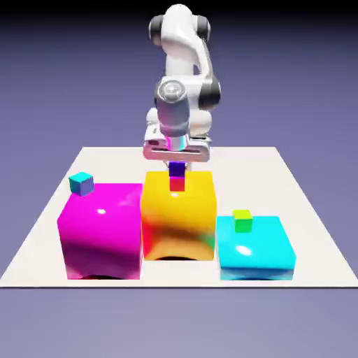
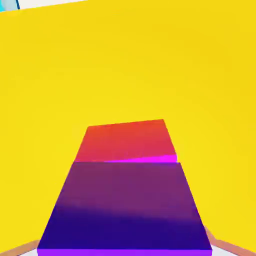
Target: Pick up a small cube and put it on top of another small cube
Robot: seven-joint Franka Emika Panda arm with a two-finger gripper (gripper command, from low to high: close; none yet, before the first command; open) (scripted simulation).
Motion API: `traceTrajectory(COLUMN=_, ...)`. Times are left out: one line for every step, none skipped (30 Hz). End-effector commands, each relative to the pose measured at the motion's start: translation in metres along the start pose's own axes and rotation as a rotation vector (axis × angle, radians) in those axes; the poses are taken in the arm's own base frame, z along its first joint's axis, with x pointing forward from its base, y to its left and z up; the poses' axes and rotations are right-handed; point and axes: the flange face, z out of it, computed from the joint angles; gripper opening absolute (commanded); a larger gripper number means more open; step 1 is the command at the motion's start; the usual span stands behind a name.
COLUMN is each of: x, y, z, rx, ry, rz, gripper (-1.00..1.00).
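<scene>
The pincer (image 1: 177, 168) is closed on the small violet-and-blue cube (image 1: 177, 169), with its two fingertips (image 2: 21, 247) up against opposite sides of it, as the hand view shows along the bottom edge. This cube sits directly over the small red cube (image 1: 177, 184), and in the exterior view the dark blue face meets the red one with no gap to be seen between them; whether its weight is fully on the lower cube, I cannot tell. In the hand view the two are a little out of line: a thin magenta wedge of the lower cube's top shows past the edge of the upper one, widest toward that view's right. The red cube stands on top of the big glossy yellow-orange block (image 1: 179, 224), whose yellow face fills most of the hand view behind the pair. On the exterior view's left is the big magenta block (image 1: 101, 231), with a tiny teal-topped cube (image 1: 82, 184) at its far left corner. On the exterior view's right is the lower cyan block (image 1: 256, 248), carrying a tiny lime-green cube (image 1: 242, 221) near its far edge. All three blocks stand on the pale table (image 1: 308, 238), the yellow-orange one between the other two. The white arm (image 1: 175, 105) reaches down from above, its hand over the far part of the middle block
</scene>
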Motion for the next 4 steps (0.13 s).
traceTrajectory(x=-0.001, y=0.001, z=-0.014, rx=0.0, ry=0.0, rz=0.0, gripper=1.0)
traceTrajectory(x=-0.002, y=0.002, z=-0.028, rx=0.0, ry=0.0, rz=0.0, gripper=1.0)
traceTrajectory(x=-0.003, y=0.003, z=-0.042, rx=0.0, ry=0.0, rz=0.0, gripper=1.0)
traceTrajectory(x=-0.005, y=0.005, z=-0.055, rx=0.0, ry=0.0, rz=0.0, gripper=1.0)
